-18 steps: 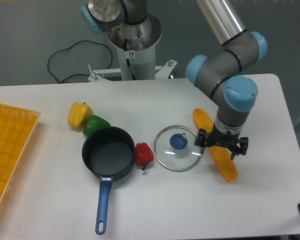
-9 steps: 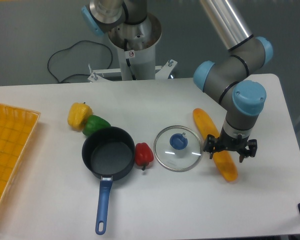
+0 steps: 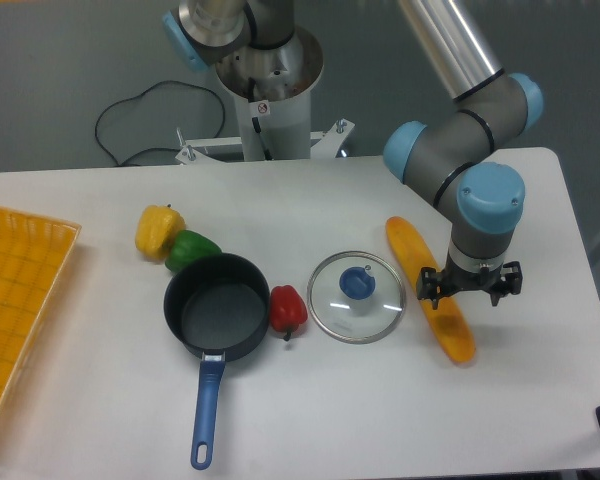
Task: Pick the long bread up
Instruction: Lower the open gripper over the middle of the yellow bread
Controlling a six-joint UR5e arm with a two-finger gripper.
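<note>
Overhead view of a white table (image 3: pixel 310 400). The bread (image 3: pixel 430 290), a long orange-yellow loaf, lies flat on the table's right half, running diagonally from upper left to lower right, just right of the glass lid (image 3: pixel 357 297) and near it without clearly touching. The gripper (image 3: pixel 470 285) points down over the loaf's middle; its dark fingers (image 3: pixel 429 287) stand spread apart, one at the loaf's left edge and the other out past its right side, so the gripper is open and clasps nothing. Whether the fingers touch the bread cannot be told from this angle. Left of the lid lie a red pepper (image 3: pixel 288 310) and a dark pan (image 3: pixel 217 308) with a blue handle; a green pepper (image 3: pixel 191 248) and a yellow pepper (image 3: pixel 157 229) sit beyond the pan. An orange basket (image 3: pixel 20 300) occupies the table's left edge.
</note>
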